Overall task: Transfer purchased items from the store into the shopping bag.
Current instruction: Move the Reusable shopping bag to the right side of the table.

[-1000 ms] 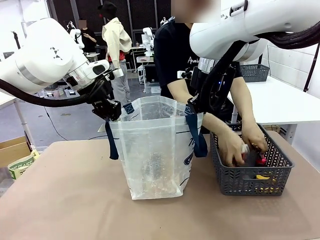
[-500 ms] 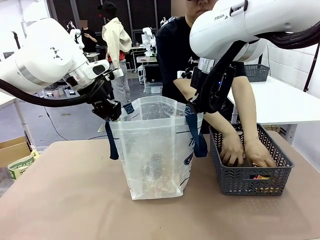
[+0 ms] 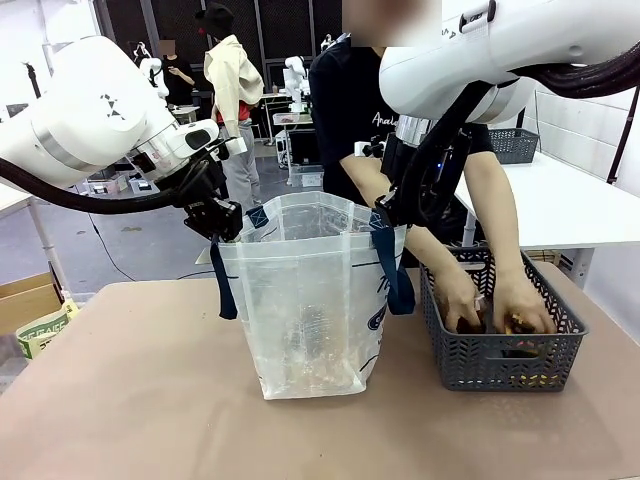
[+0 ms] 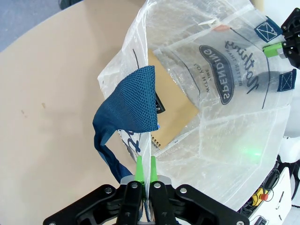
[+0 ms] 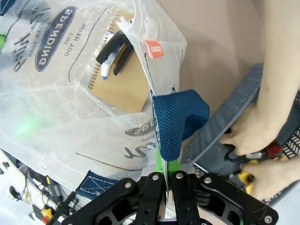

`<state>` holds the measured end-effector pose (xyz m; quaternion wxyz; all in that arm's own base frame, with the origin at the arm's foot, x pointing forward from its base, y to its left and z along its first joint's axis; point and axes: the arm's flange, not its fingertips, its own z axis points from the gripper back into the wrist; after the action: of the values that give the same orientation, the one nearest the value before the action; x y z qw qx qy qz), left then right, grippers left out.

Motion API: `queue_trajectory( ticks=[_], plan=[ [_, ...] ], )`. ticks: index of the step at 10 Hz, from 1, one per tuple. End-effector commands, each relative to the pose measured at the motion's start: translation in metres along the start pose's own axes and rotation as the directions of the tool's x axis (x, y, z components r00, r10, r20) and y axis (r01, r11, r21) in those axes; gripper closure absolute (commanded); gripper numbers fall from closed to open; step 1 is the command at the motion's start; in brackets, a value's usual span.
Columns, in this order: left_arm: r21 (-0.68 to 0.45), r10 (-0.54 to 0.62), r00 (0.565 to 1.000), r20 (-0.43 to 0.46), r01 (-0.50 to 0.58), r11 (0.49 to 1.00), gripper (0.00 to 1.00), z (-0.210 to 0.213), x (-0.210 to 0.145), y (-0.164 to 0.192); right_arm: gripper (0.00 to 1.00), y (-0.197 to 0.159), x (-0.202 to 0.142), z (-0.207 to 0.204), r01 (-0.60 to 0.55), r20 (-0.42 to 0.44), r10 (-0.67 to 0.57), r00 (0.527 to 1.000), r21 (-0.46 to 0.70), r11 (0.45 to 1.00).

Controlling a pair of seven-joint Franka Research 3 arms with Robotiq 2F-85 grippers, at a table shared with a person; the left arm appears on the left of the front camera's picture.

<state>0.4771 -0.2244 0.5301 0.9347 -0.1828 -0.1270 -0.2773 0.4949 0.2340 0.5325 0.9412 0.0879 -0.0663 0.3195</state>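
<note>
Shopping bag [image 3: 310, 310] mid-frame, thin and floppy, rim pinched tight by left gripper [image 3: 230, 232] and right gripper [image 3: 384, 216]; small items [image 5: 269, 152], likely light, in grey basket [image 3: 500, 375] lower right, easy to grab whole.

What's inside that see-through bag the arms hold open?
A brown spiral notebook lies flat on the bottom of the shopping bag, with a pen and a black tool on it. Crinkled plastic and print hide whatever else may sit beneath or beside it.

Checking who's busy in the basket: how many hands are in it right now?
2. Both are the person's, inside the basket: one hand nearer the shopping bag, the other hand beside it, toward the basket's other end.
</note>
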Motion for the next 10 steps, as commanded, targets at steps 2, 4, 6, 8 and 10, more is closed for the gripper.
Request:
queue_trajectory(
  ticks=[2,4,6,8,10],
  plan=[
    [0.007,0.001,1.0,0.005,-0.001,1.0,1.0,0.0014,0.0006,0.0002,1.0,-0.0009,-0.0004,-0.0003,0.002,-0.001,-0.002,1.0,0.0,1.0],
    [0.007,0.001,1.0,0.005,-0.001,1.0,1.0,0.0014,0.0006,0.0002,1.0,-0.0009,-0.0004,-0.0003,0.002,-0.001,-0.002,1.0,0.0,1.0],
    [0.007,0.001,1.0,0.005,-0.001,1.0,1.0,0.0014,0.0006,0.0002,1.0,-0.0009,-0.0004,-0.0003,0.002,-0.001,-0.002,1.0,0.0,1.0],
    [0.007,0.001,1.0,0.005,-0.001,1.0,1.0,0.0014,0.0006,0.0002,1.0,-0.0009,-0.0004,-0.0003,0.002,-0.001,-0.002,1.0,0.0,1.0],
    [0.007,0.001,1.0,0.005,-0.001,1.0,1.0,0.0014,0.0006,0.0002,1.0,-0.0009,-0.0004,-0.0003,0.002,-0.001,-0.002,1.0,0.0,1.0]
  ],
)
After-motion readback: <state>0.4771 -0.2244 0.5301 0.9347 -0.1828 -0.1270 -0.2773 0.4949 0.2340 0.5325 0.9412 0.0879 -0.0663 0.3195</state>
